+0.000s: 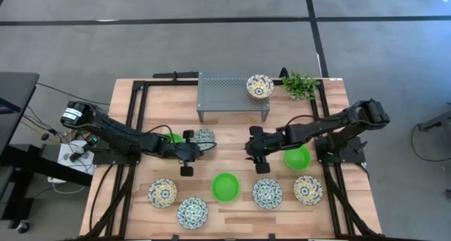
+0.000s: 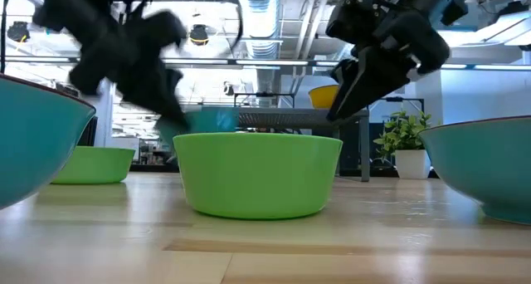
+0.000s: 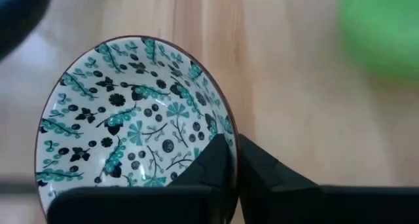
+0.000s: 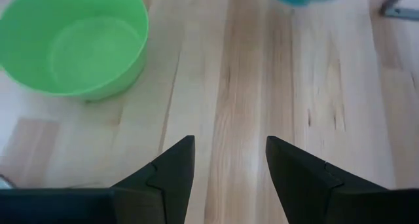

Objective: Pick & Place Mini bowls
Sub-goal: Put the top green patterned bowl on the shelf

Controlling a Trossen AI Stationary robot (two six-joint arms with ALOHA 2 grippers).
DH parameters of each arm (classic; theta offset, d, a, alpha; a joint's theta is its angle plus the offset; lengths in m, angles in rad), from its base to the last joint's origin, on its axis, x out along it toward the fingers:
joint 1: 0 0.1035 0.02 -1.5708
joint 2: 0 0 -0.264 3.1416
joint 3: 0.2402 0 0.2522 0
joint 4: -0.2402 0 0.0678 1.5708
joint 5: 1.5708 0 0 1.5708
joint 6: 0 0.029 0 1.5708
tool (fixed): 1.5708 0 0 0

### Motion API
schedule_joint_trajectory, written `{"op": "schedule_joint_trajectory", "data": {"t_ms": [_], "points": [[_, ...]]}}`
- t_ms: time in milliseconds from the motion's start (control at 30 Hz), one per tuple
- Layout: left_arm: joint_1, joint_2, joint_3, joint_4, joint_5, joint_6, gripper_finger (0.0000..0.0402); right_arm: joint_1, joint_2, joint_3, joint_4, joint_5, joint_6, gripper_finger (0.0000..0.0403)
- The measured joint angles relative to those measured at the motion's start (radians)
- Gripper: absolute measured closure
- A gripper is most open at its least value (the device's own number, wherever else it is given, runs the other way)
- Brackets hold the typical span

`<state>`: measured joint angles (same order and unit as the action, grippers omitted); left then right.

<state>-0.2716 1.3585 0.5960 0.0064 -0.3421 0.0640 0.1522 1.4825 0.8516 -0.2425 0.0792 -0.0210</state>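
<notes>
Overhead, the pale wooden table (image 1: pixel 232 107) sits centre frame on a grey concrete floor crossed by dark lines, with a black desk edge and cables at the far left. From the left, the left arm reaches to mid-table, where the left gripper (image 1: pixel 199 144) is clenched on the rim of a blue-patterned bowl (image 1: pixel 205 137), its fingers pinching the rim in the wrist view; a green bowl (image 1: pixel 173 137) lies partly hidden just behind it. Along the lower edge run a yellow-patterned bowl (image 1: pixel 162 192), a blue-patterned one (image 1: pixel 192 212), a green one (image 1: pixel 225 187), another blue one (image 1: pixel 267 192) and another yellow one (image 1: pixel 307 189). At top centre, the grey perforated rack (image 1: pixel 225 90) carries a yellow-patterned bowl (image 1: pixel 260 86), with a leafy plant (image 1: pixel 301 85) to its right. Right of centre, the right gripper (image 1: pixel 255 154) hangs with fingers spread, holding nothing, beside a third green bowl (image 1: pixel 297 157). Beyond, the low view shows ceiling ducts and lamps.
</notes>
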Motion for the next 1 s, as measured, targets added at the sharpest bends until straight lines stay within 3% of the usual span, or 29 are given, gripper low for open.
{"op": "schedule_joint_trajectory", "data": {"t_ms": [200,367,733,1000], "points": [[0.012,-0.065,0.165,0.002,-0.051,0.139,0.0387,0.034,-0.115,0.018,-0.159,0.000,0.107,0.0218],[0.116,-0.077,0.287,-0.038,-0.048,0.195,0.0379,0.075,-0.216,0.019,-0.283,0.027,0.113,0.0218],[0.438,0.033,0.452,-0.051,0.179,0.217,0.0382,0.101,-0.356,0.019,-0.415,0.034,0.154,0.0218],[0.533,0.168,0.513,-0.051,0.203,0.253,0.0384,0.101,-0.354,0.019,-0.417,0.052,0.154,0.0218]]}}
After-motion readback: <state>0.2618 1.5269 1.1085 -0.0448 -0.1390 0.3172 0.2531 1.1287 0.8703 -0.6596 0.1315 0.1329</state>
